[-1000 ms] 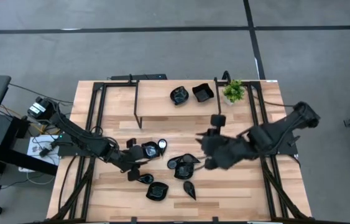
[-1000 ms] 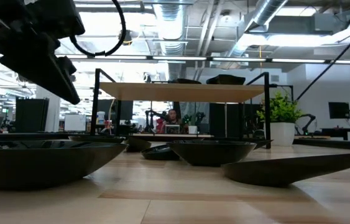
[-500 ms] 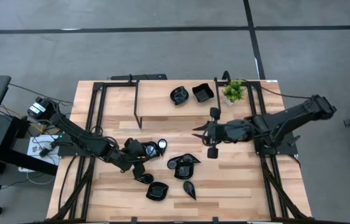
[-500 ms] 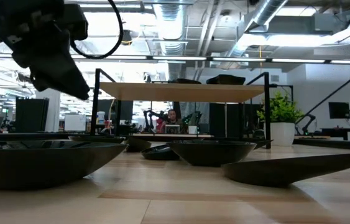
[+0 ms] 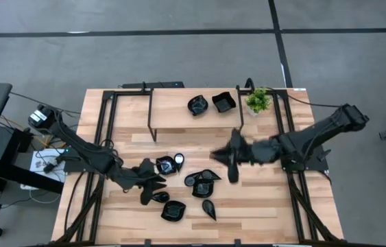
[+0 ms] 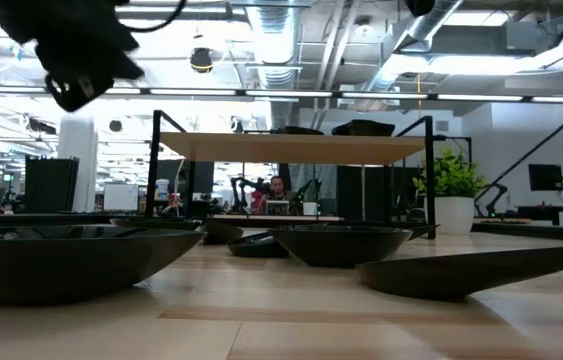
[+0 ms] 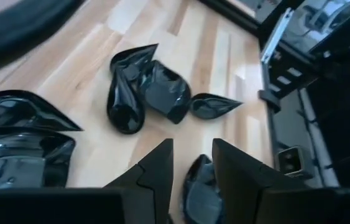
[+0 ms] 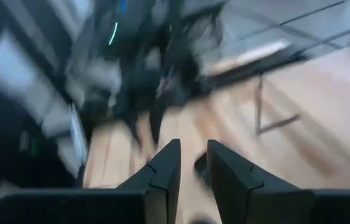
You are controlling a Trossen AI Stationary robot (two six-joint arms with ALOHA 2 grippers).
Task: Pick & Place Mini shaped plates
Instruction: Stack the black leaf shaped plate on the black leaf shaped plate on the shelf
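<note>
**Left gripper over the plate cluster, jaws part open and empty; right gripper in the air over mid-table**

Left gripper: fingers parted a little, nothing between them. A small black plate sits right under and just past the fingertips, partly hidden by them, so its shape is unclear. In the high view the left gripper sits at the left edge of the loose cluster on the front half of the table.

Outward from there: a teardrop plate touching a squarish plate, then a leaf plate touching that one. The teardrop's long axis runs roughly along the finger direction, point away from the gripper. Two more plates lie off to one side. The left arm is clearly nearer to some of these.

Right gripper: motion-blurred. A narrow gap shows between the fingers and no plate is visible there. It's near the cluster's right side, short of the shelf.

Two plates already sit on the shelf, beside the potted plant.

No readable labels or writing anywhere.
</note>
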